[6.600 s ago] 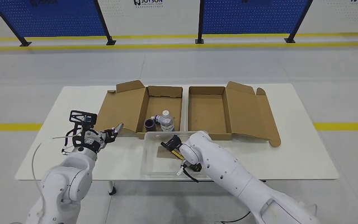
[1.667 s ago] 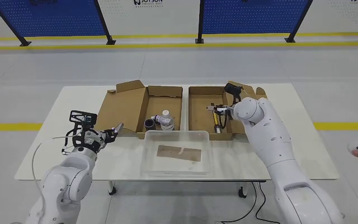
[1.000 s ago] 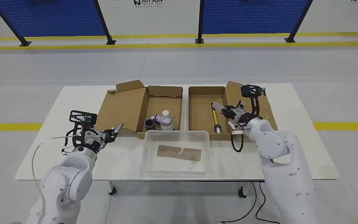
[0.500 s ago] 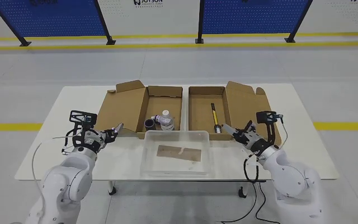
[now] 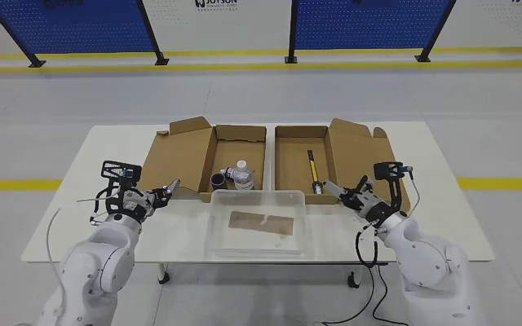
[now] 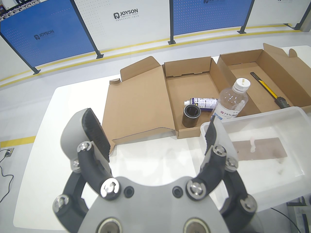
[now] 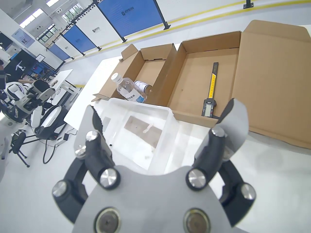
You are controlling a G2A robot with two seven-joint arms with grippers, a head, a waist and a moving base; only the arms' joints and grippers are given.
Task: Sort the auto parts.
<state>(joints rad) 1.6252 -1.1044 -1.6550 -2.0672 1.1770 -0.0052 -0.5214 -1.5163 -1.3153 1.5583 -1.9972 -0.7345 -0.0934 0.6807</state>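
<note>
The digital caliper (image 7: 211,90) lies flat in the right box (image 7: 192,73). It looks stiff, thin and light but slick, so I'd pinch it across the narrow beam near its display head. In the left box (image 6: 189,83) the clear bottle (image 6: 233,98), spray can (image 6: 203,103) and black cylinder (image 6: 190,116) look round and likely to roll. The left end effector (image 6: 150,120) and right end effector (image 7: 162,106) hang spread and empty above the tabletop (image 5: 98,212).

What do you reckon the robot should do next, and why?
Probably just park both arms. The tub holds only a brown sheet and tiny scraps, the caliper lies in the right box, the bottle, can and black cup sit in the left box, and the left gripper and right gripper hang open, empty.
</note>
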